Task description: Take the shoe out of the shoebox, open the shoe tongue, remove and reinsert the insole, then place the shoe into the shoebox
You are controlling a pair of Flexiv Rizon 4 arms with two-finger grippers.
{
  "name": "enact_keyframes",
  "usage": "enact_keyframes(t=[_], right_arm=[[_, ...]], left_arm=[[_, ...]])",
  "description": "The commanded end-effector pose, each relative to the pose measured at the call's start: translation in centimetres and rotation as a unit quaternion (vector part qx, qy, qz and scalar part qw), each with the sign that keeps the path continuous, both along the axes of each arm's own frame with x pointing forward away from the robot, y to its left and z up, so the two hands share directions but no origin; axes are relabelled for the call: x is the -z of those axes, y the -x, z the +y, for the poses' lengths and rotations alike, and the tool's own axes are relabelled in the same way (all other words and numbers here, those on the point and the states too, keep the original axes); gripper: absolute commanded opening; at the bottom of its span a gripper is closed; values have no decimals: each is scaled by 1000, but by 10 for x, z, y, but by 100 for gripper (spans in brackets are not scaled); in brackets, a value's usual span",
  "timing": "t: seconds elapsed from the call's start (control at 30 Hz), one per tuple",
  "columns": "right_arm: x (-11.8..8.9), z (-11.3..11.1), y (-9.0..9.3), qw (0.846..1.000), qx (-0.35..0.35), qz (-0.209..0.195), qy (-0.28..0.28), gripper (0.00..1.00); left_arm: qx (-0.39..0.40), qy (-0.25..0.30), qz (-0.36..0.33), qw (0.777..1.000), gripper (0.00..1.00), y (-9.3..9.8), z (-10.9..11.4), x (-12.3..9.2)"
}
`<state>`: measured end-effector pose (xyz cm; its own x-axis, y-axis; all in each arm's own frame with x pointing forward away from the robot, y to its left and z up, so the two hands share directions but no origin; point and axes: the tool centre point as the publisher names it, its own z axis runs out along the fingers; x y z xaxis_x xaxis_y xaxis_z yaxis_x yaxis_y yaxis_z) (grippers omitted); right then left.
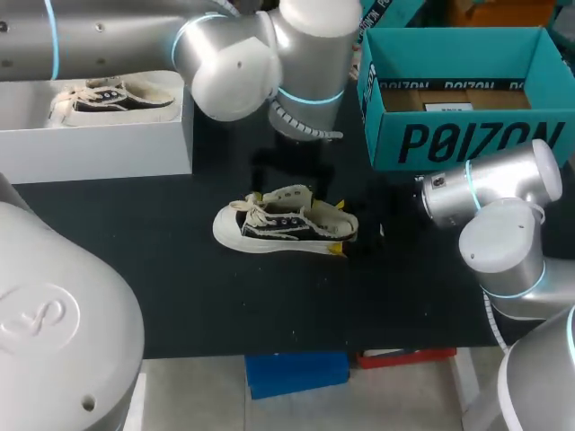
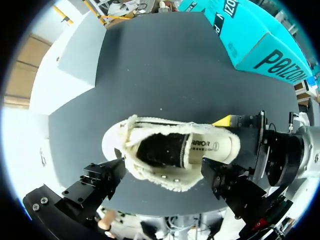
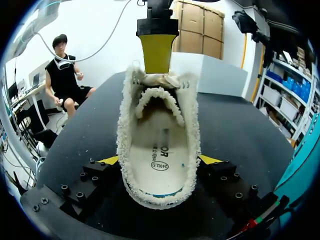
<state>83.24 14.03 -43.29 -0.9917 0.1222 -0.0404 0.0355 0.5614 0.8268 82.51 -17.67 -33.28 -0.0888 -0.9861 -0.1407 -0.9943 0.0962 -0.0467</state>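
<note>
On the table (image 1: 180, 296), right gripper (image 3: 159, 160) clamps the shoe (image 1: 278, 224); left gripper (image 3: 157, 50): open and empty.

A low black canvas shoe (image 1: 286, 226) with a white toe cap and sole, cream laces (image 1: 258, 214) and fleecy cream lining is set upright on its sole on the dark table (image 1: 180, 296), toe turned toward the left arm's side. Its fleece-edged tongue (image 3: 158, 97) is arched over the front of the opening, and the pale insole (image 3: 161, 150) is seen lying flat inside (print near the heel). The teal shoebox (image 1: 467, 135) is stood open, well apart, on the far right.
</note>
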Motion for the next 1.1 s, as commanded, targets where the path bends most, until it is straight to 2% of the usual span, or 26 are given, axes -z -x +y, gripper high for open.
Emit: enact_keyframes(t=[0.03,0.47,0.7,0.73,0.77,0.8,0.83,0.87,0.97,1.1], right_arm=[[1,0,1,1000,0,2,2,0],[1,0,1,1000,0,2,2,0],[1,0,1,1000,0,2,2,0],[1,0,1,1000,0,2,2,0],[1,0,1,1000,0,2,2,0],[1,0,1,1000,0,2,2,0],[1,0,1,1000,0,2,2,0],[1,0,1,1000,0,2,2,0],[1,0,1,1000,0,2,2,0],[1,0,1,1000,0,2,2,0]], left_arm=[[-2,-75,-4,997,100,-3,-10,8],[8,-149,5,989,100,-7,-16,36],[21,-167,1,986,100,-11,-11,36],[24,-167,0,986,98,-11,-9,34],[26,-168,-1,985,81,-11,-8,33],[32,-169,2,985,58,-11,-6,32],[36,-171,3,985,44,-10,-5,32],[39,-175,0,984,34,-9,-4,32],[59,-182,0,982,30,-5,-1,32],[69,-192,1,979,31,-2,3,31]])
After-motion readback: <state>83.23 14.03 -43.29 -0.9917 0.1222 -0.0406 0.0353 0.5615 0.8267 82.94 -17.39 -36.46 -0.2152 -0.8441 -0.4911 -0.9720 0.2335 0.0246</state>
